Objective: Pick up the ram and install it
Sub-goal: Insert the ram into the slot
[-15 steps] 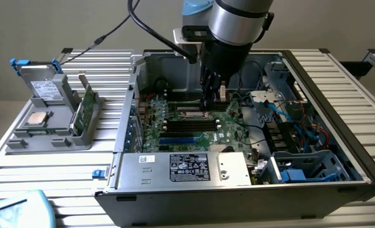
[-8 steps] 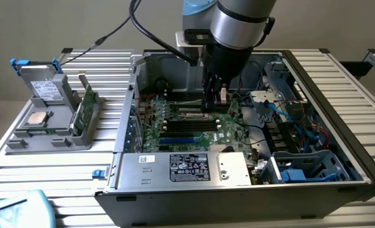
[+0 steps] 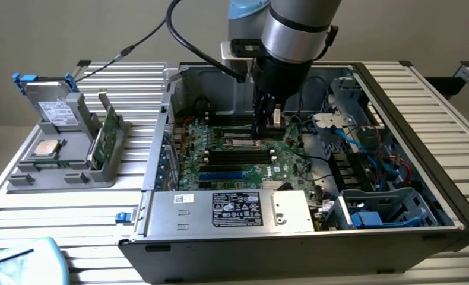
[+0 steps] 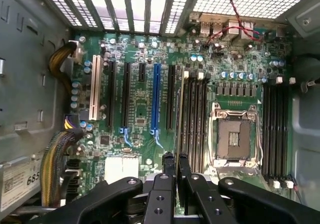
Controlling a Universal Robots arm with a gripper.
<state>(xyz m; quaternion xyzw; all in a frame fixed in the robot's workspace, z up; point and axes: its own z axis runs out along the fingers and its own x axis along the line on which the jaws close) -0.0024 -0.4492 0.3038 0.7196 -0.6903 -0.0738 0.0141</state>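
Observation:
My gripper [image 3: 268, 130] has reached down into the open computer case [image 3: 159, 136] and hangs over the motherboard [image 3: 218, 169], close to the CPU socket [image 3: 241, 140]. In the wrist view its two black fingers [image 4: 169, 166] stand close together, shut on the ram [image 4: 178, 114]. The ram is seen edge-on as a thin pale strip running out from the fingertips. It lies along the outermost slot of the black memory slots [image 4: 196, 119] beside the CPU socket [image 4: 235, 134]. Whether it touches the slot I cannot tell. A second bank of slots [image 4: 276, 129] lies on the socket's other side.
A grey holder [image 3: 60, 154] at the exterior view's left carries a wider green card with a metal bracket [image 3: 104, 138] and a processor [image 3: 46, 148]. The power supply [image 3: 234, 209], the drive cage [image 3: 377, 208] and cable bundles [image 4: 57, 156] crowd the case's walls.

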